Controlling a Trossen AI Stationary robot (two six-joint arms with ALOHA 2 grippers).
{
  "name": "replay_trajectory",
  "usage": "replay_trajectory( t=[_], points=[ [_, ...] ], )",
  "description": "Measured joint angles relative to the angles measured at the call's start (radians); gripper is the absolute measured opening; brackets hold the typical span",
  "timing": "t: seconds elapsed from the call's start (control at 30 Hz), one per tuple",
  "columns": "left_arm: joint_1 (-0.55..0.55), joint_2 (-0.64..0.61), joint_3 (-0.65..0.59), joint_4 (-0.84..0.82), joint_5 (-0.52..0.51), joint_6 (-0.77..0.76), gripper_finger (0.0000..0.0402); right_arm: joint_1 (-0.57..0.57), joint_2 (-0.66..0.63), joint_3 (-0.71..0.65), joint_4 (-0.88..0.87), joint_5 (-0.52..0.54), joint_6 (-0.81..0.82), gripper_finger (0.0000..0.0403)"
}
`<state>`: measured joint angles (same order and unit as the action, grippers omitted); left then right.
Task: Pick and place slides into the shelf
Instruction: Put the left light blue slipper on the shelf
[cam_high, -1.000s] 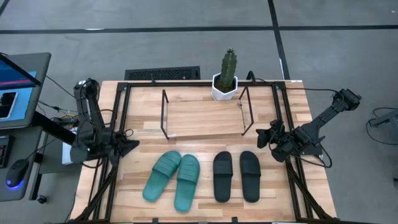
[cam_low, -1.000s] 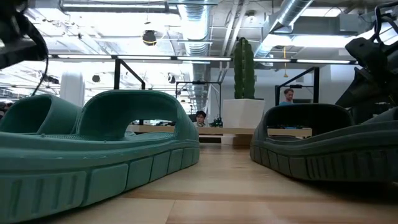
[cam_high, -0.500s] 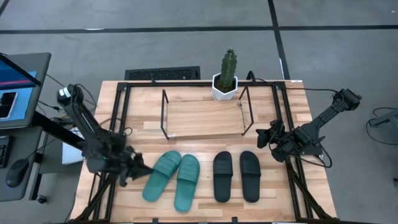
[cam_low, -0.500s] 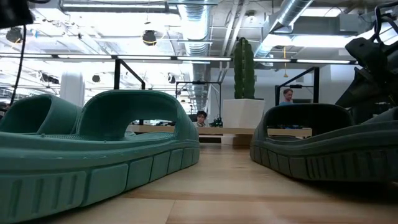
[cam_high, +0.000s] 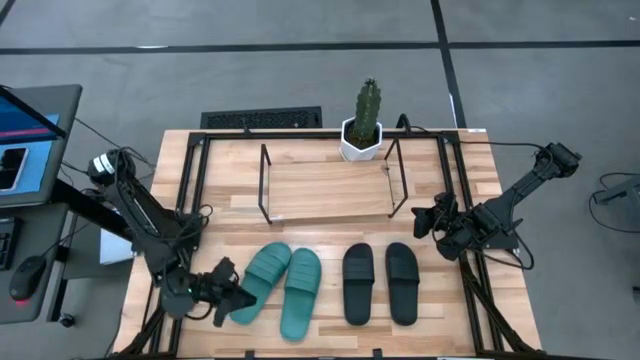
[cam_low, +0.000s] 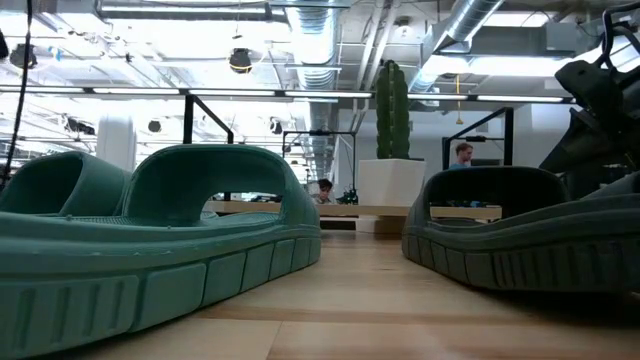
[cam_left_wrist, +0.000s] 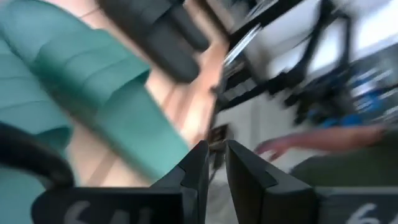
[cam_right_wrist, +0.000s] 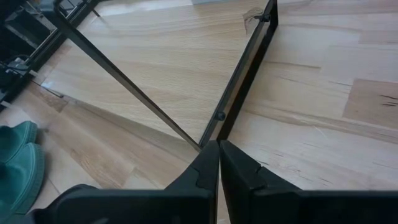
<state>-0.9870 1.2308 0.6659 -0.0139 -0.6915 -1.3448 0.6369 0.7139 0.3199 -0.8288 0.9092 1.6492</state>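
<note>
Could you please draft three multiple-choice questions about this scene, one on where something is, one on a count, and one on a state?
1. Where is the left gripper?
A. Over the shelf
B. Beside the outer green slide, at the table's front left
C. Next to the cactus

2. How many slides lie on the table?
A. Two
B. Three
C. Four

3. What is on the shelf board?
A. Nothing yet
B. One black slide
C. The green pair

Answers:
1 B: in the high view the left gripper sits at the heel end of the outer green slide.
2 C: the green pair and the black pair lie in a row on the table.
3 A: the shelf shows only bare wood, and the right gripper waits at its right end, jaws shut.
</note>
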Motion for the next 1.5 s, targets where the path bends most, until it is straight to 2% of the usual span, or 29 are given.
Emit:
replay_trajectory(
  t=[0.2, 0.3, 0.4, 0.47, 0.57, 1.13, 1.5],
  points=[
    [0.026, 0.037, 0.391, -0.784, 0.153, -0.107, 0.0043, 0.0, 0.0, 0.0, 0.0, 0.0, 0.0, 0.0008],
    [0.031, 0.075, 0.535, -1.018, 0.255, -0.157, 0.0043, 0.0, 0.0, 0.0, 0.0, 0.0, 0.0, 0.0008],
    [0.044, 0.131, 0.598, -1.134, 0.406, -0.206, 0.0043, 0.0, 0.0, 0.0, 0.0, 0.0, 0.0, 0.0008],
    [0.045, 0.155, 0.606, -1.138, 0.469, -0.226, 0.0043, 0.0, 0.0, 0.0, 0.0, 0.0, 0.0, 0.0008],
    [0.046, 0.195, 0.608, -1.12, 0.504, -0.234, 0.0043, 0.0, 0.0, 0.0, 0.0, 0.0, 0.0, 0.0008],
    [0.089, 0.393, 0.607, -1.023, 0.494, -0.294, 0.0043, 0.0, 0.0, 0.0, 0.0, 0.0, 0.0, 0.0008],
    [0.101, 0.406, 0.606, -0.945, 0.529, -0.532, 0.0051, 0.0, 0.0, 0.0, 0.0, 0.0, 0.0, 0.0008]
  ],
)
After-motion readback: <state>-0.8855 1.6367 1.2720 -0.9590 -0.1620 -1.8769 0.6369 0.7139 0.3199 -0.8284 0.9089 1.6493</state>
